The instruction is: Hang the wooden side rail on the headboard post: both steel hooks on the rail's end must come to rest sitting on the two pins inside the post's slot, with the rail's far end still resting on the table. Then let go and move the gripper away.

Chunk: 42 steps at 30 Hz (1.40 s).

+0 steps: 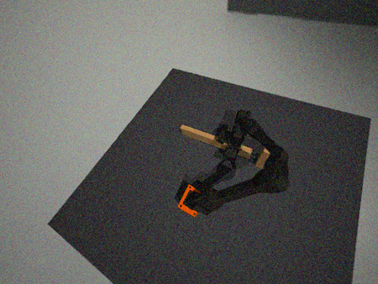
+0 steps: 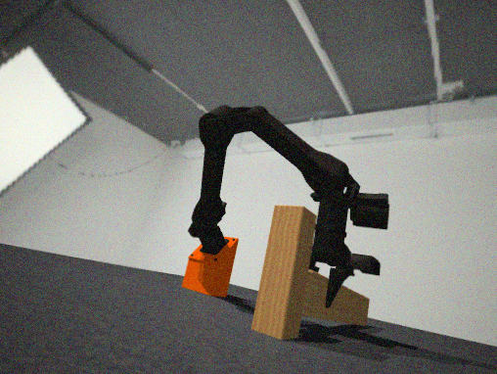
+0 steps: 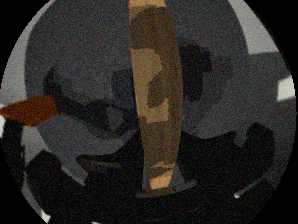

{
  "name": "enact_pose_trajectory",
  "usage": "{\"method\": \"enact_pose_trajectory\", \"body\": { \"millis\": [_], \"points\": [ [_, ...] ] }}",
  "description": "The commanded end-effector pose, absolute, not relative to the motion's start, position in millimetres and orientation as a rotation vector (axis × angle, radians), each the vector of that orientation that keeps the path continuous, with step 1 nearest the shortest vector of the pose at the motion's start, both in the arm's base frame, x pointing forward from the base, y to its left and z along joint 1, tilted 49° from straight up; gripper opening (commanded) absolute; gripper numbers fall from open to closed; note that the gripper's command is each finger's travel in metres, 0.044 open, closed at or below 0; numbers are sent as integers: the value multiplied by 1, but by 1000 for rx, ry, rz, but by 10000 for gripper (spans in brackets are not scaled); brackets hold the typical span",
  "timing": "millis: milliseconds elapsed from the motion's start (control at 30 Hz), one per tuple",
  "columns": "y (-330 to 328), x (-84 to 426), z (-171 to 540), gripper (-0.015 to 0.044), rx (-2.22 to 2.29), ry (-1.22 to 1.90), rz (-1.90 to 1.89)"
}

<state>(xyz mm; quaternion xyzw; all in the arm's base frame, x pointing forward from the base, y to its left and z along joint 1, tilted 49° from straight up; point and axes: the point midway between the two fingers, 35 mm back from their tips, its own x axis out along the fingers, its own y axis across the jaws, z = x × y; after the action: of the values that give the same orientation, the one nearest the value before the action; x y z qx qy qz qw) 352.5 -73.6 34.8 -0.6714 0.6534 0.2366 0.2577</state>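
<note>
The wooden side rail (image 1: 198, 134) (image 2: 354, 304) (image 3: 156, 107) lies lengthwise toward the post, its far end low at the table. My gripper (image 1: 229, 145) (image 2: 327, 294) is shut on the rail between its middle and its post end, with a finger at either side. The headboard post (image 1: 263, 158) (image 2: 279, 274) stands upright. In the top view a narrow dark gap with small grey parts, apparently the steel hooks (image 1: 253, 156), shows between rail end and post. The slot and pins are hidden, and whether the hooks touch the pins cannot be told.
The orange base bracket (image 1: 188, 206) (image 2: 210, 274) (image 3: 32, 111) of the arm is on the dark table (image 1: 153, 246) (image 2: 98, 313), off to one side of rail and post. The arm arches over the table, close beside the post's top in the exterior view.
</note>
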Motion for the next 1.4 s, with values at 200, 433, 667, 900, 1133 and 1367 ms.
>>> {"method": "enact_pose_trajectory", "body": {
  "millis": [200,433,667,900,1133,1367],
  "points": [
    [-72,355,37,0,-1831,1763,640],
    [-73,354,38,0,-1831,1763,640],
    [-73,354,39,0,-1831,1763,640],
    [-74,354,39,0,-1831,1763,640],
    [-74,354,40,0,-1831,1763,640],
    [-75,354,41,0,-1831,1763,640]
  ]
}}
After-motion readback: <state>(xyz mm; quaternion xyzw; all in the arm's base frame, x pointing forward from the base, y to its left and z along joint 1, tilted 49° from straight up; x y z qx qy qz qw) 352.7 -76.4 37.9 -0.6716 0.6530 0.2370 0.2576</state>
